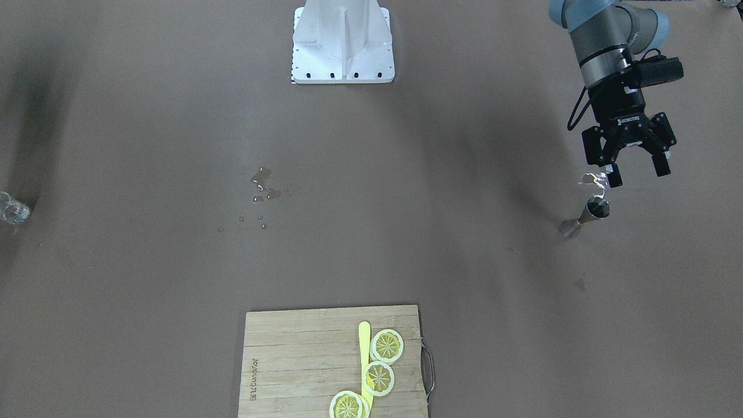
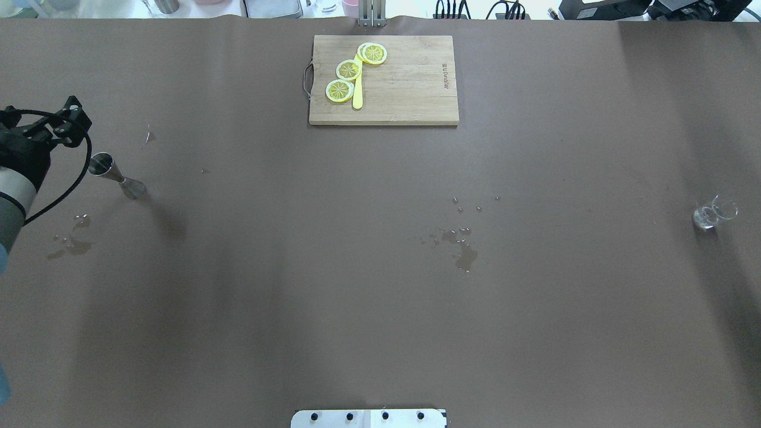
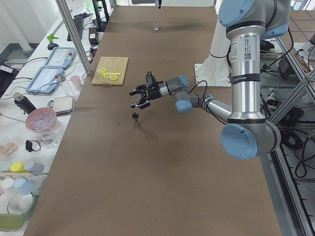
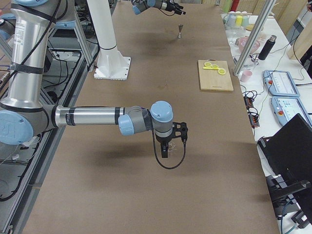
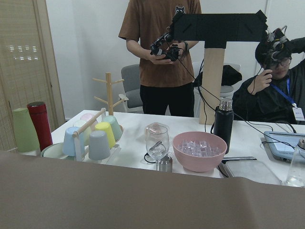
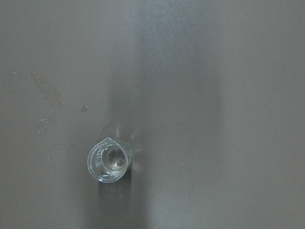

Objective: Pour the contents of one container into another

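Observation:
The steel jigger (image 1: 586,216) stands upright on the brown table near the robot's left end, also seen from overhead (image 2: 113,176) and from the side (image 3: 135,119). My left gripper (image 1: 637,171) hovers just behind and above it, open, fingers spread, touching nothing; overhead it sits at the left edge (image 2: 65,122). The clear glass tumbler (image 2: 713,212) stands far off at the table's right end (image 1: 13,210). The right wrist view looks straight down on the tumbler (image 6: 108,163). My right gripper (image 4: 165,146) hangs above that spot, open.
A wooden cutting board (image 2: 410,89) with lemon slices and a yellow knife lies at the far middle edge (image 1: 290,360). Water spots (image 2: 461,249) mark the table's centre, and more (image 2: 71,244) lie near the jigger. The robot's base (image 1: 342,43) stands mid-table.

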